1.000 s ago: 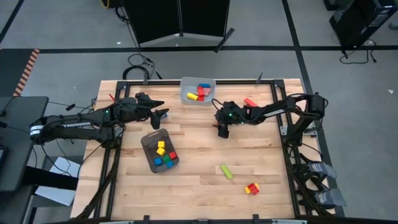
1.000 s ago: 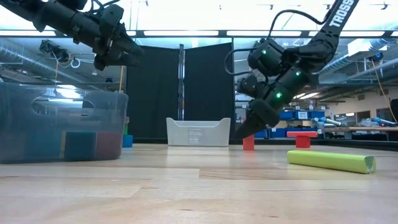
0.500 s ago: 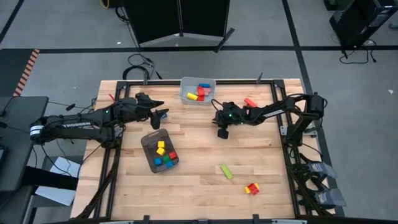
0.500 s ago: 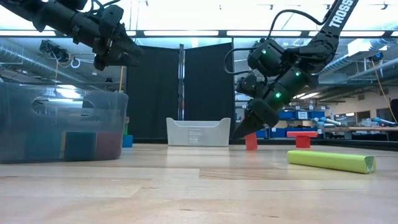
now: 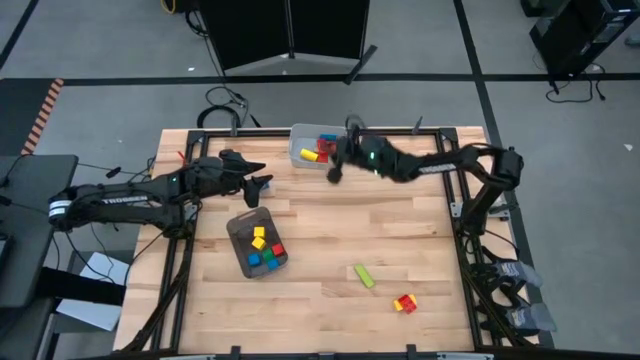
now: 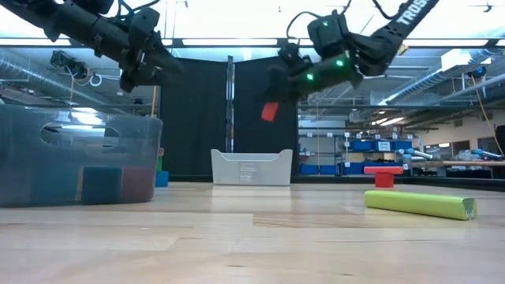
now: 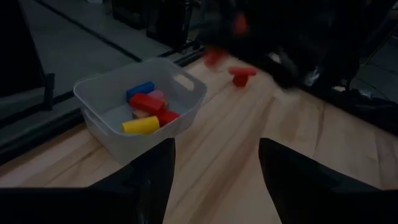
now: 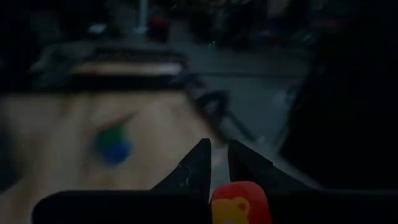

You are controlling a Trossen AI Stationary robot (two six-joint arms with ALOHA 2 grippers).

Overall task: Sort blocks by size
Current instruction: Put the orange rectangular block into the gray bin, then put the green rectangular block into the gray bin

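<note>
Low view shows the right gripper (image 6: 272, 101) raised high over the bench, its jaws clamped on a small red block (image 6: 270, 111) that hangs above and just beside the light bin (image 6: 251, 167) at the far edge; from above, the same gripper (image 5: 335, 168) sits at that bin's right rim, blurred. The left gripper (image 5: 258, 180) hovers near the left side of the bench, between the bin and the dark tray (image 5: 240, 226), jaws apart and empty, as its wrist view confirms. Judging by how things lie, the sort is well along: the bin already holds red, yellow and blue bars (image 7: 147, 103), and the tray carries small cubes (image 5: 262, 252) in yellow, red, blue and green. Left loose are a green bar (image 5: 363, 275) toward the near edge, a red-and-yellow cluster (image 5: 404, 303) near the near right corner, and a red piece (image 6: 383, 173) by the far right, which from above lies under the right arm. The right wrist view is dark and smeared; only a red shape between the jaws reads clearly. Whether the carried block is cube or short bar cannot be told.
</note>
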